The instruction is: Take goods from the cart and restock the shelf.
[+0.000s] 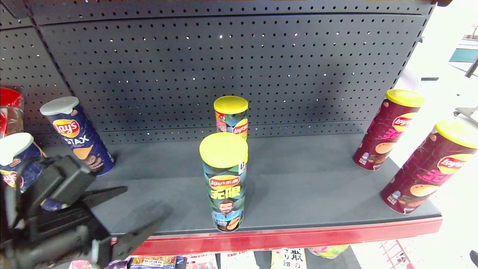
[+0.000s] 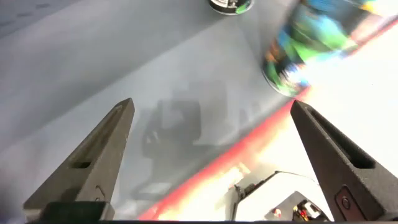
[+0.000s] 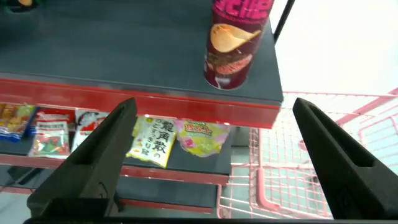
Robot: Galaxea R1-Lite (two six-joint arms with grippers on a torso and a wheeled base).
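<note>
Fetching comes next: left gripper (image 1: 143,205) and right gripper (image 3: 214,102) both gape empty. Lower the right into the pink cart (image 3: 323,155), probably clearing the maroon chip can (image 3: 233,43).

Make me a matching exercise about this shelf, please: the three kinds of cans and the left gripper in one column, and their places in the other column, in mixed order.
1. blue cans
2. green cans
3. maroon cans
4. left gripper

a. middle of the shelf
b. right end of the shelf
c. by the front edge, jaws open
d. left end of the shelf

Pairs: 1-d, 2-a, 3-b, 4-c
</note>
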